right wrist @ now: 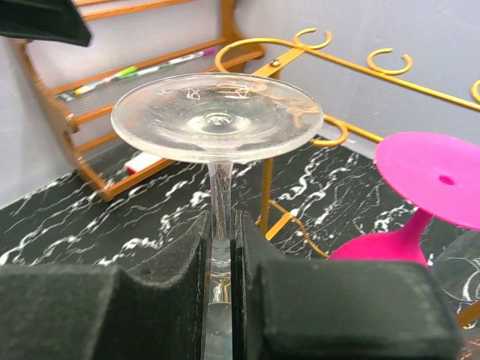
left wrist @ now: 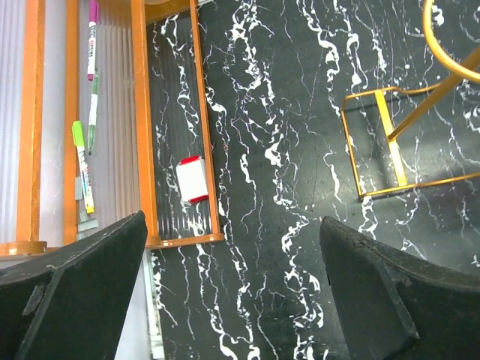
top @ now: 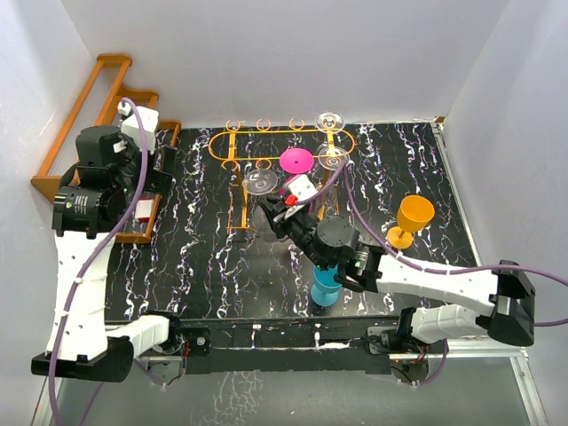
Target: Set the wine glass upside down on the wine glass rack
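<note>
The right fingers (right wrist: 322, 300) are pinched shut on the stem of the clear wine glass (right wrist: 217, 116), held with its stem near upright, foot on top and bowl below out of sight. The wine glass rack (top: 266, 142) lies just beyond and to the right of the glass, so the right arm is plainly the nearer. The left fingers (left wrist: 82, 292) gape wide and empty over the bench (left wrist: 285, 112), beside the wooden rack (left wrist: 142, 150).

By count there is one gold rack, one held glass and one pink glass (top: 295, 161) inverted on the rack. What look like two more clear glasses (top: 330, 119) sit at its right end. One orange goblet (top: 414, 217) and one teal glass (top: 325, 286) stand on the bench.
</note>
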